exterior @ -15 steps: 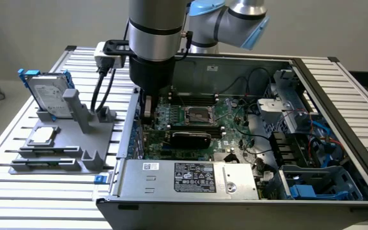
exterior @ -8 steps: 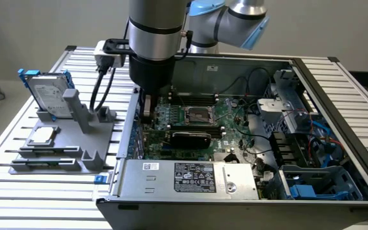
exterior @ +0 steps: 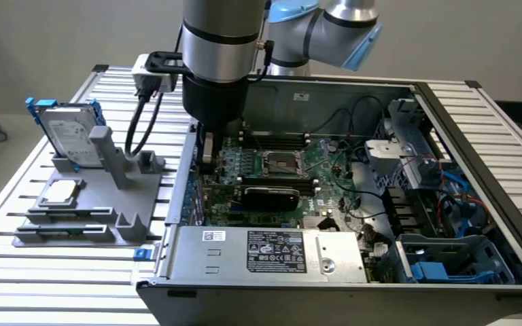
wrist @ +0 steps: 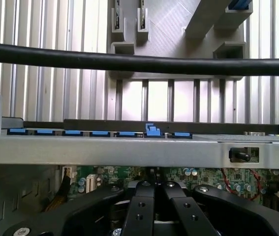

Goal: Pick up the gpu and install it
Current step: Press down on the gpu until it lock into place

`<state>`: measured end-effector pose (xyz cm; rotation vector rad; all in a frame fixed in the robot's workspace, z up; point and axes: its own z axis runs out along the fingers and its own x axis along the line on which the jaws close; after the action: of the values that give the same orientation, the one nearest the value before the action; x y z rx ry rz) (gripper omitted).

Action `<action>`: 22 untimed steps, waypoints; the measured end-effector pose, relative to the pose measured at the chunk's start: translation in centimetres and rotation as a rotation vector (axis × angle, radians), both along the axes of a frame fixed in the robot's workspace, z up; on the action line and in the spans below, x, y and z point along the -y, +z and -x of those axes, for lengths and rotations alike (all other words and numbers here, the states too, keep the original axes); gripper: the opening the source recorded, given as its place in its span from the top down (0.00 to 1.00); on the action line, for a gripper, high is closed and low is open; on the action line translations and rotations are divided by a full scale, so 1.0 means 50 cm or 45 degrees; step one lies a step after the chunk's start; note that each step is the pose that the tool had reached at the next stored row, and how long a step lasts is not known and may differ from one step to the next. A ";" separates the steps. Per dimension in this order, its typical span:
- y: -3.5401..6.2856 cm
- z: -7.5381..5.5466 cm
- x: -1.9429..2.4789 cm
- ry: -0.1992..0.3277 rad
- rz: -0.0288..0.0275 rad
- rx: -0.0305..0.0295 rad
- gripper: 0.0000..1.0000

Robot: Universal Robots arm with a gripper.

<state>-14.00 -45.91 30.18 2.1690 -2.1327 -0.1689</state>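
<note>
GPU [exterior: 270,197] lies inside the open computer case [exterior: 442,115], on the green motherboard [exterior: 325,170] just in front of the processor socket [exterior: 279,163]; glossy black cover up, long axis running across the case from the exterior view's left to its right. Which end carries the bracket cannot be told. Arm [exterior: 220,41] comes straight down, wrist vertical, into the case's left rear corner as the exterior view has it, close to the case wall. Gripper [wrist: 154,189] low over the board, jaws closed together, nothing between them; it is apart from the GPU, behind and to the left of it. Tight room there: case wall on one side, socket and memory slots on the other. Outside the case, on the slatted bench [exterior: 25,272], a grey fixture [exterior: 107,197] holds a hard drive [exterior: 66,132] upright and a small square chip [exterior: 62,191] flat.
</note>
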 end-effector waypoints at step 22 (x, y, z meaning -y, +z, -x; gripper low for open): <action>-0.007 0.000 -0.0001 -0.024 0.0063 -0.0300 0.89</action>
<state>-14.01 -45.91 29.85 2.1337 -2.1396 -0.1894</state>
